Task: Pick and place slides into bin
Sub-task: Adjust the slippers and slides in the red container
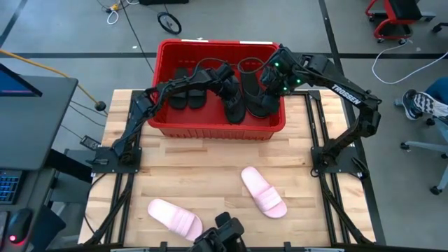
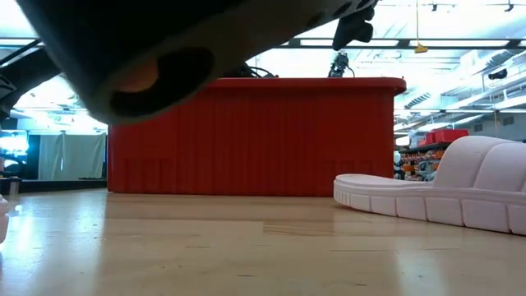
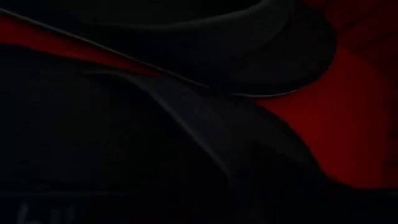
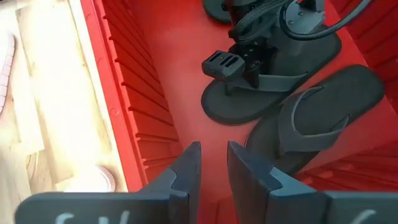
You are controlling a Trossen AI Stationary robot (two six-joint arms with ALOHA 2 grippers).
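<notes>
Two pale pink slides lie on the bench (image 1: 210, 168) in the lower middle of the high view, one (image 1: 175, 218) at lower left, the other (image 1: 264, 192) right of it, well apart from the red bin (image 1: 218, 128) at upper centre. Inside the bin sit black slides (image 1: 187, 94) and black flip-flops (image 4: 317, 121). Both arms reach into it: the left gripper (image 4: 233, 62) touches one flip-flop's (image 4: 249, 102) strap, its spread not discernible; the right gripper (image 4: 213, 165) hovers narrowly parted, holding nothing.
</notes>
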